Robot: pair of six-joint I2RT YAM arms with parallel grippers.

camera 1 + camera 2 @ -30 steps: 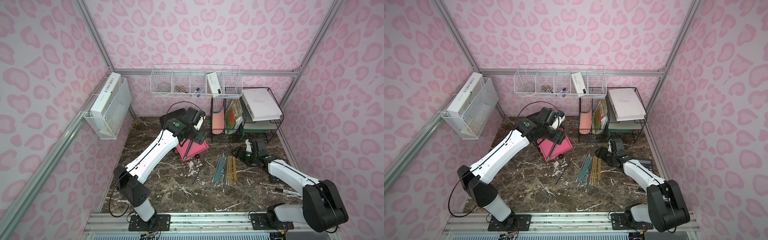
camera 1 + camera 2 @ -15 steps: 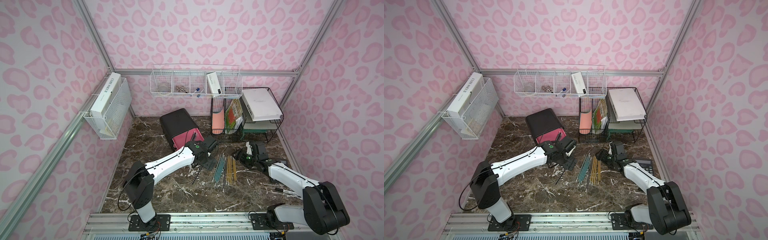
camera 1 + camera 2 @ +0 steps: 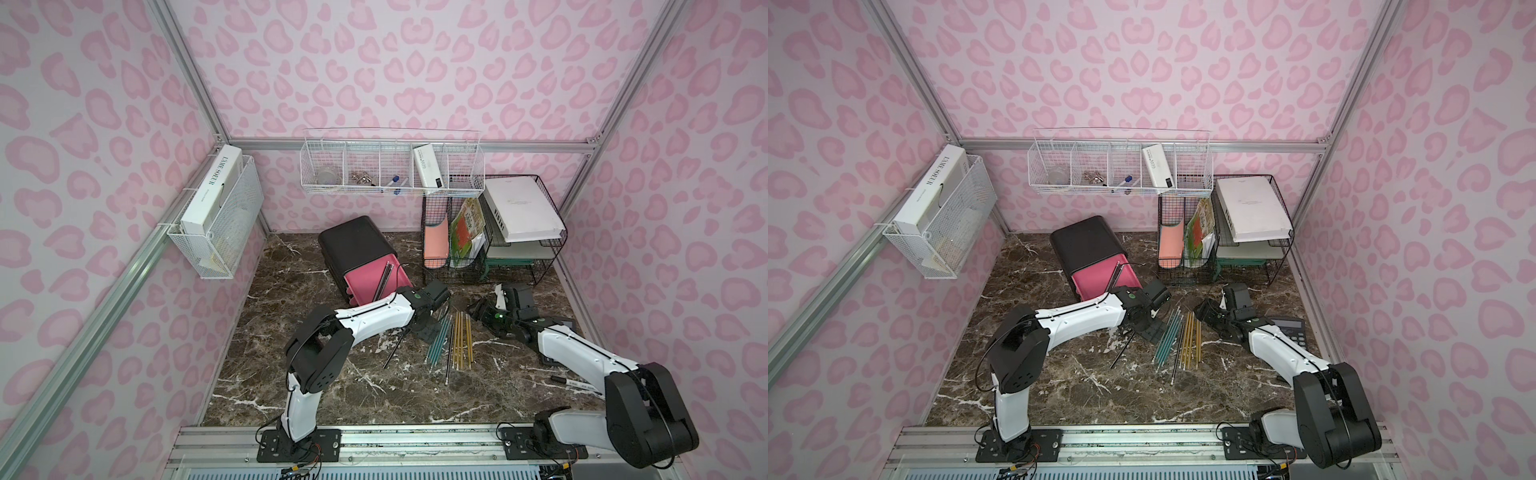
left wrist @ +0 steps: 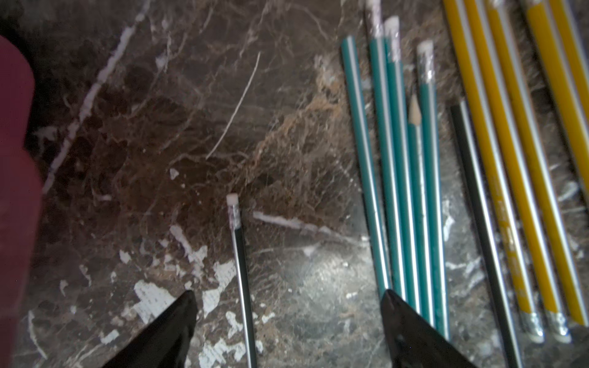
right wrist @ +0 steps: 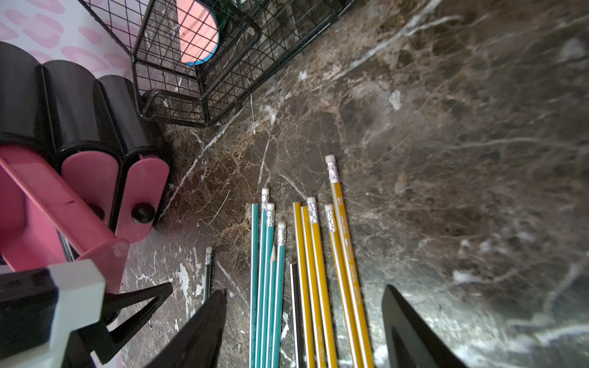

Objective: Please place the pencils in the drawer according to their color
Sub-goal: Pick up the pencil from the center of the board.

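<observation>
Step in hand, as we judge it: the black group. The left gripper [image 4: 288, 294] hangs low over the marble table [image 3: 353, 395], fingers spread wide and empty. It straddles the lone black pencil [image 4: 242, 270], which lies flat and apart from the others, between the cabinet [image 3: 353, 245] and the teal pencils [image 4: 398, 175]. The pencil sits nearer one finger than the other. We see no contact.

Right gripper [image 5: 305, 290]: fingers apart, holding nothing, low by the yellow pencils [image 5: 318, 270].

Next move, our reading: centre on the black shaft, drop to the marble, close, lift, and carry it to the open top drawer [image 3: 361, 286]. A thin shaft on hard stone may roll or slip. The far finger stands over the edge of the teal group and must not catch it.

Counts:
- Teal: five, side by side.
- Yellow: five, as far as we can separate them.
- Black on the table: two. One is the lone pencil; a second black pencil [image 5: 294, 302] lies between teal and yellow.
- Dark pencils [image 3: 385, 279] in the top drawer: at least two, exact number unclear.
- Drawers: three. The top one is pulled out, the two lower ones are shut.
</observation>
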